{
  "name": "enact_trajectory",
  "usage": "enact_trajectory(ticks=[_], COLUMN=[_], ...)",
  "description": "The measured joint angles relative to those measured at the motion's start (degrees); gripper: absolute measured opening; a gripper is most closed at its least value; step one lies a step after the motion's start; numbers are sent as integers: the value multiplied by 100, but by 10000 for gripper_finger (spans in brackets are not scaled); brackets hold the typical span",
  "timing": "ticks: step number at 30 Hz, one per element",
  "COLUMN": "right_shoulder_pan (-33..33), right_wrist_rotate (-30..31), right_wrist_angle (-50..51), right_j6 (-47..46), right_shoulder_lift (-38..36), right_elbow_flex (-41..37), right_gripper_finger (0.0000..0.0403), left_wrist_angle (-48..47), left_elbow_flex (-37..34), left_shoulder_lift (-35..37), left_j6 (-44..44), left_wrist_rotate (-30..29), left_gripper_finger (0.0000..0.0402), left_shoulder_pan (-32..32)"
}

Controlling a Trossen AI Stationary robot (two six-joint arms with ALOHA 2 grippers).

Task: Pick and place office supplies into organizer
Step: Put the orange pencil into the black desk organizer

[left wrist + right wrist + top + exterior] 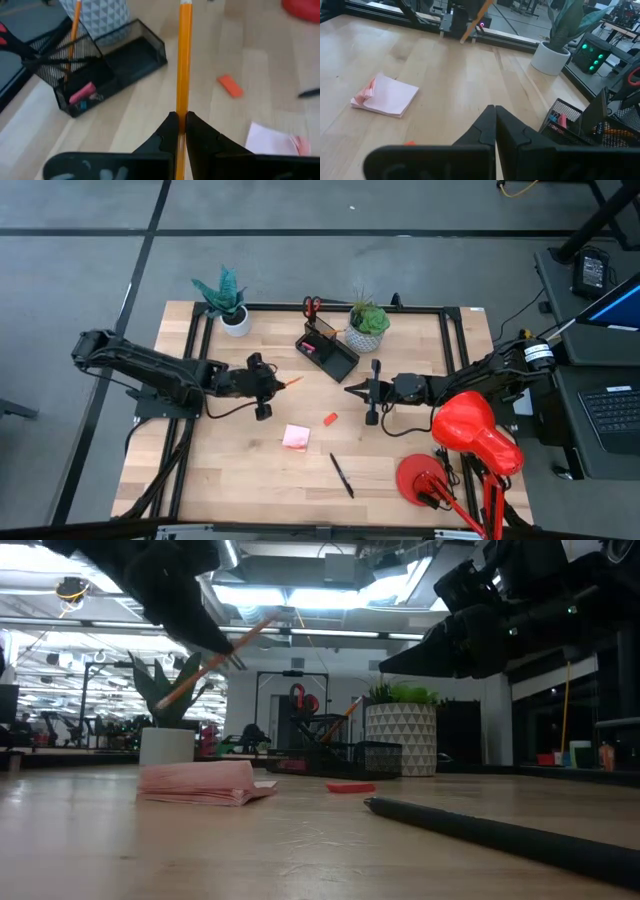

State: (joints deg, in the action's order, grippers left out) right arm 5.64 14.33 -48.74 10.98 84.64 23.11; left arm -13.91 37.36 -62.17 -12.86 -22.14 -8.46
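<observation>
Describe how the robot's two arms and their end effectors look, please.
Both arms are black, jointed and slim. The left arm has a black cable looping beneath it; the right arm has a silver-white band near its base. Each end effector, left and right, has two black wedge-shaped fingers.

From my remote station I see the wooden table (240, 470) standing on a grey floor (300, 270) marked with dark tape lines. To the right of the table sits a dark side desk with an open laptop (612, 412). A red desk lamp (470, 442) leans over the table's right edge. In the low view, beyond the table, the room has long ceiling light strips (300, 595) and a dark window frame (560, 700) at right.
</observation>
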Motion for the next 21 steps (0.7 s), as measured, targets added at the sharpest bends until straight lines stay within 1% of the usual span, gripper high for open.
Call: enact_trajectory(ticks=[3,8,14,21], right_shoulder_pan=[1,-1,-1,1], right_wrist_rotate=[0,0,0,0], right_wrist_angle=[-37,-38,-47,-119], right_j6=[0,-16,-17,-20], right_shoulder_lift=[0,0,0,0], right_elbow_flex=[0,0,0,0], right_gripper_finger=[8,8,8,8], left_wrist_angle=[811,2055,3014,3904], left_elbow_flex=[-376,-869,-1272,-1648], left_shoulder_lift=[146,234,234,234], left_j6=[253,849,1170,1217], left_wrist_rotate=[196,706,1445,1999], left_gripper_finger=[18,18,18,18], left_shoulder_pan=[212,556,979,1351])
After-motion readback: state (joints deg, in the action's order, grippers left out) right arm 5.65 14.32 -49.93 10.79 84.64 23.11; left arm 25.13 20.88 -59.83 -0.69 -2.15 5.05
